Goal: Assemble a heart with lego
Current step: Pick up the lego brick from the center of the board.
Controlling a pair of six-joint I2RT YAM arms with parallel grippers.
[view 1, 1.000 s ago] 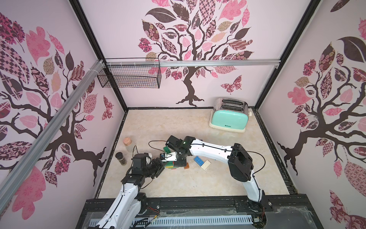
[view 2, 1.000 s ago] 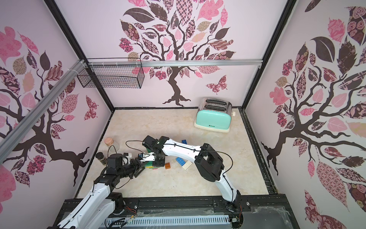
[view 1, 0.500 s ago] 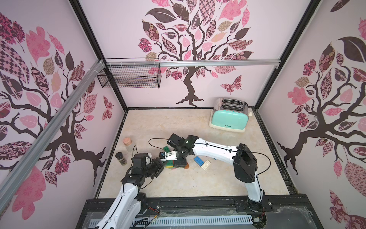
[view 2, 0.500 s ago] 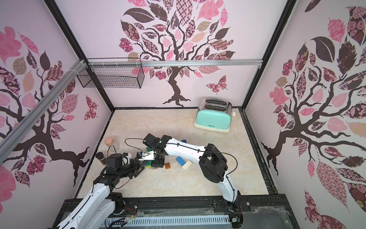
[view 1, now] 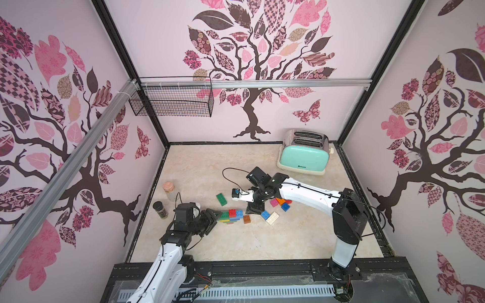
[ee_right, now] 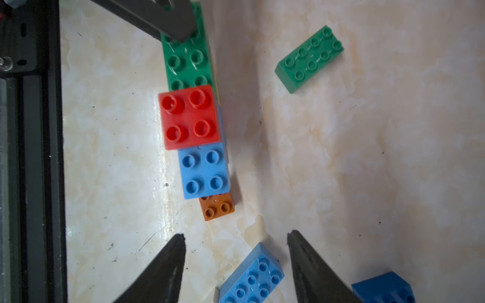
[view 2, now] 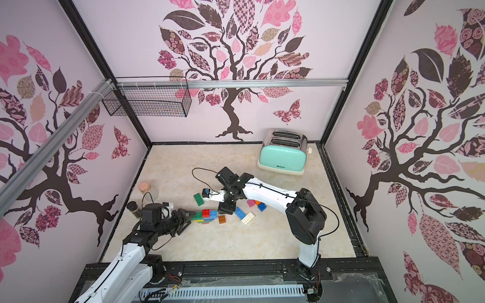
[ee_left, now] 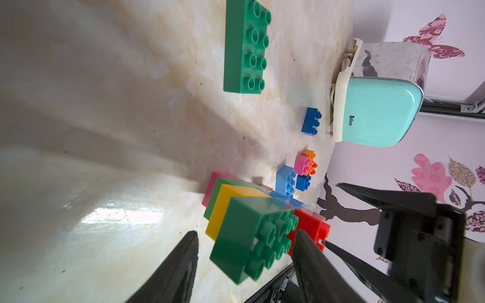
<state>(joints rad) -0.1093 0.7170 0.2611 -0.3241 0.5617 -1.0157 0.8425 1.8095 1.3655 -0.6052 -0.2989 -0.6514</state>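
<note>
free: front strip of table [view 1: 262, 244], back-mid too | blocked: brick stack [view 1: 231, 215] mid-left, loose bricks [view 1: 273, 217] just right of it | toaster [view 1: 304, 160] back-right corner | jar [view 1: 169, 190] + bottle [view 1: 160, 209] at left edge

Stereo pair, mounted high above the robot's base, looks steeply down toward 12 o'clock, taking in the whole table [view 1: 236, 244] from afar, with the toaster [view 1: 303, 157] at 1 o'clock in both top views. The left wrist camera, rolled sideways, rides low and close at 8 o'clock, facing about 2 o'clock past the lego stack [ee_left: 236, 236] to the toaster. The right wrist camera stares straight down from close above, sharing that stack and the loose green brick [ee_right: 309, 59] with the other views.
</note>
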